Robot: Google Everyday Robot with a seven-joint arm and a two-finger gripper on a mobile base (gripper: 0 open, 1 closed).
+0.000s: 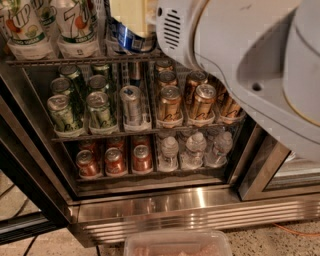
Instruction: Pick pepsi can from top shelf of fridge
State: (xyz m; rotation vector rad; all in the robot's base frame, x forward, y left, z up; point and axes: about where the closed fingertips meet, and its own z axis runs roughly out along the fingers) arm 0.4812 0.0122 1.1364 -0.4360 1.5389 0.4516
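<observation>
Dark blue pepsi can (pixel 125 42) is in front of the top shelf (pixel 60 61) of the fridge (pixel 200 212), just right of the 7UP bottles (pixel 75 25). Its axis is tilted. It lies right by the gripper (pixel 131 14) at the top edge. Grip state: cannot tell.

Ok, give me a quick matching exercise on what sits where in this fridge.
Things:
1. pepsi can
2. green cans
3. red cans
4. gripper

Places:
A. bottom rack, left
B. top of view, right by the pepsi can
C. in front of the top shelf, right of the 7UP bottles
D. middle rack, left

Pairs: 1-C, 2-D, 3-A, 4-B
</observation>
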